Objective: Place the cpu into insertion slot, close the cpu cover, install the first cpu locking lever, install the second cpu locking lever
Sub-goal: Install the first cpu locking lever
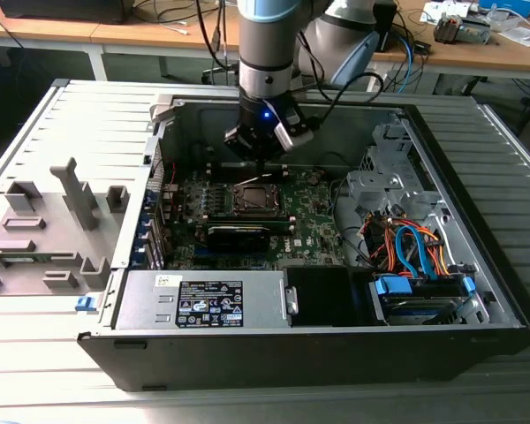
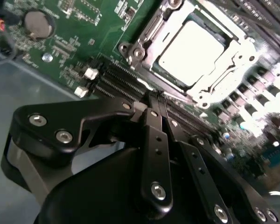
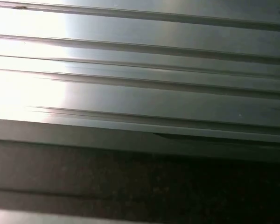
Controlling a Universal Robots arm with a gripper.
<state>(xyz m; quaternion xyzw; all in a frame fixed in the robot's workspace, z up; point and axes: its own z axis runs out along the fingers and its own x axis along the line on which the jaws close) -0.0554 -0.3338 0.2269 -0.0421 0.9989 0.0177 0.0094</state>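
The arm comes down from above into the open computer case point(image 1: 477, 265), its wrist pointing almost straight down, and the gripper point(image 1: 258, 162) hangs just over the green motherboard point(image 1: 314, 225) at the far edge of the insertion slot point(image 1: 252, 198). In the second wrist view the gripper point(image 2: 154, 99) shows two black fingers point(image 2: 155, 140) pressed together side by side with no gap between them, nothing held, their tips over the black memory slots point(image 2: 116, 81) just short of the socket.

The cpu point(image 2: 192, 50) lies in the insertion slot point(image 2: 142, 35) directly beyond the fingertips, its silvery top glaring white. The cpu cover point(image 2: 231, 60) lies flat around it, framing the chip through its window.

A white label point(image 1: 208, 302) with black print sits on the grey power supply point(image 1: 203, 300) at the near side of the case (the print is too small to read). The first wrist view shows ribbed grey metal panelling point(image 3: 140, 93).
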